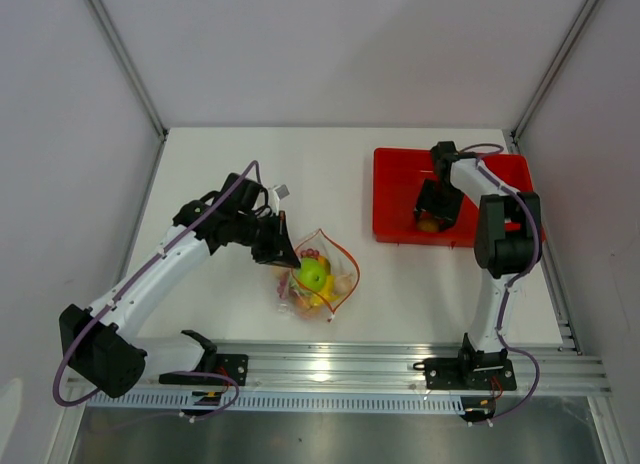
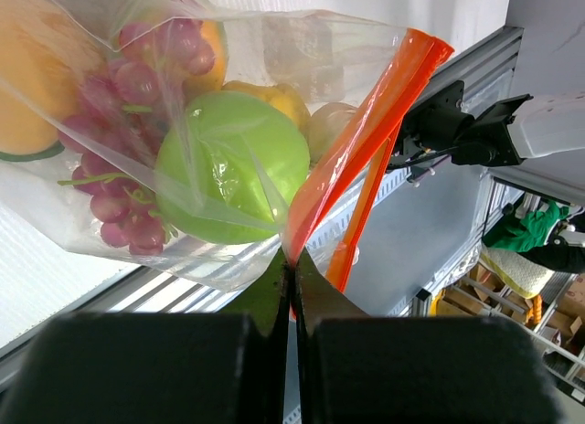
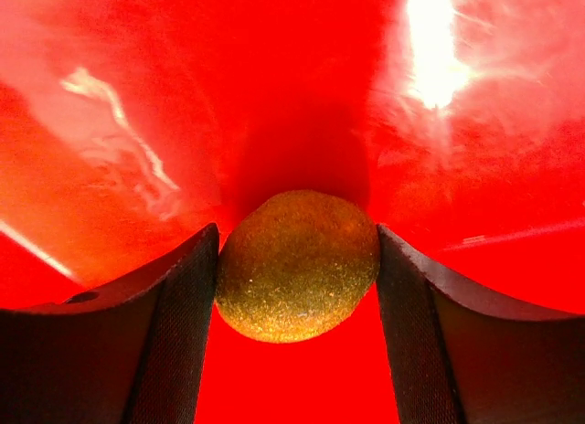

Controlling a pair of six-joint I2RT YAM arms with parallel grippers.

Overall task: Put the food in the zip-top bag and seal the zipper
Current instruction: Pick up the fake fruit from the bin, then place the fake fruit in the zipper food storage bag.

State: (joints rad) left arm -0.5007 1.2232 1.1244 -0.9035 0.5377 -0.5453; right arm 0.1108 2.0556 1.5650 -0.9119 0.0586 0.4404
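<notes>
The clear zip-top bag (image 1: 322, 279) lies mid-table with fruit inside: a green apple (image 1: 314, 274), purple grapes (image 2: 128, 122), an orange (image 2: 37, 77) and yellow pieces. My left gripper (image 1: 283, 250) is shut on the bag's mouth edge, pinching the orange-red zipper (image 2: 361, 141) where it folds; the gripper also shows in the left wrist view (image 2: 292, 269). My right gripper (image 1: 432, 219) is down in the red tray (image 1: 395, 199). In the right wrist view its fingers (image 3: 174, 296) press both sides of the brown kiwi (image 3: 297, 264).
The red tray sits at the back right of the white table. A metal rail (image 1: 330, 359) runs along the near edge. Grey walls and posts enclose the table on three sides.
</notes>
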